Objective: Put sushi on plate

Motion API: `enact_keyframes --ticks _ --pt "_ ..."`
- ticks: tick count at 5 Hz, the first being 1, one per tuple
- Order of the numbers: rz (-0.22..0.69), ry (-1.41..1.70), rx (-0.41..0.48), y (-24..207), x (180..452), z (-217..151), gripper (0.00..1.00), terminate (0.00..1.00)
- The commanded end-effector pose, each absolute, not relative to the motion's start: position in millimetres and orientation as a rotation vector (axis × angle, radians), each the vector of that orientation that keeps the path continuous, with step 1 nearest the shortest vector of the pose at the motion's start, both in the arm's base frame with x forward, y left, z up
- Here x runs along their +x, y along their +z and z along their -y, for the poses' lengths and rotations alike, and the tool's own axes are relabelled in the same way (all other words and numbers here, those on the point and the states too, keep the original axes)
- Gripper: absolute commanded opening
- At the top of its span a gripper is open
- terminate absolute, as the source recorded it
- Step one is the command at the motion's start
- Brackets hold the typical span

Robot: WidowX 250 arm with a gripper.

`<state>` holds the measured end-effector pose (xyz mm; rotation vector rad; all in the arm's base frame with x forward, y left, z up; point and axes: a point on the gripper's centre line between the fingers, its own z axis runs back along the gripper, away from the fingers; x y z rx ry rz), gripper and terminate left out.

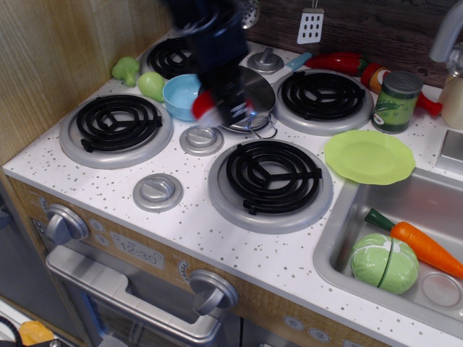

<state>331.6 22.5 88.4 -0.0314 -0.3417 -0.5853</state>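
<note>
We judge the carry step is in hand: our gripper [226,108], blurred, is clamped on the one sushi [205,106], held in the air above the far middle of the stove, over the pot [255,90] just right of the blue bowl [179,95]. Next we need to travel right and nearer to the one plate [369,156], well apart beside the sink [340,246], then lower and let go. Left to right we count four burners, one bowl, one pot, one plate.
</note>
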Motion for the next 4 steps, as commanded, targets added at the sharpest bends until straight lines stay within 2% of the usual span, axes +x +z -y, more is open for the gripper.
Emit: enact_keyframes --ticks 1,2,3,4 --pt "0.498 -0.475 0.019 115.7 373.5 22.0 0.0 0.0" --pt "0.535 -0.445 0.012 111.3 392.8 40.2 0.0 0.0" --pt "0.594 -0.408 -0.057 96.5 407.9 58.2 0.0 0.0" --pt "0.655 -0.388 -0.1 80.7 412.6 60.9 0.0 0.0"
